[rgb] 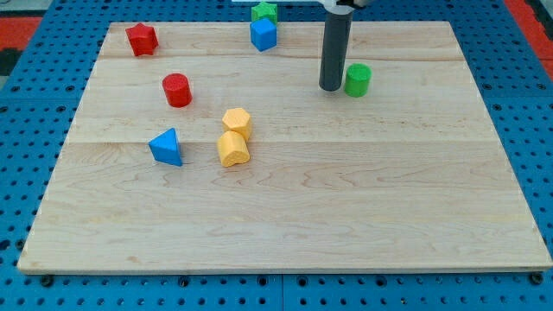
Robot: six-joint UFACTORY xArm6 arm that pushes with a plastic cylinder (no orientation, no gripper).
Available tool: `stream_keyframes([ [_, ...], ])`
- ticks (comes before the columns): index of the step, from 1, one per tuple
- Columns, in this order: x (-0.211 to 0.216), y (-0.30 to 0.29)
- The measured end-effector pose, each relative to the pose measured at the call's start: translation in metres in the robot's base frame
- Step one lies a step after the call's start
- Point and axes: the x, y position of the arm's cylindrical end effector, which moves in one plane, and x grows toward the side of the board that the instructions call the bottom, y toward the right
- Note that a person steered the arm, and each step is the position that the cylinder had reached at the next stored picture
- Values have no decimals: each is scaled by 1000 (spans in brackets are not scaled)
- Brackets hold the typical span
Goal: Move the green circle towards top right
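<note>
Pale wood makes up the board (285,216), which fills most of the frame and lies on a blue pegboard (26,130) that shows around its edges. The rod (333,47) comes down from the top of the frame, right of centre, dark and upright, and my tip (331,88) rests on the board in the upper right part of the frame. The green circle (358,79) stands just to the right of my tip, very close, but with a small gap between the two. The rod has no jaws to spread or press together; it is a plain stick and grips nothing. A green block (265,12) sits at the top edge of the board, left of the rod, its shape hard to make out, and a blue cube (263,34) lies directly below it, touching or nearly so. A red block (142,39) with a jagged outline lies in the upper left of the frame. A red cylinder (177,90) stands lower and a little to the right of it. Near the centre left, a blue triangle (167,147) lies well apart from the green circle. Two yellow blocks sit right of the triangle, the upper (237,123) touching the lower (233,149).
</note>
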Motion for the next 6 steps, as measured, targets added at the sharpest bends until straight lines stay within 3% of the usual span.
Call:
stream_keyframes([
  [1, -6, 33],
  [2, 38, 36],
  [3, 16, 50],
  [5, -85, 75],
  [6, -93, 94],
])
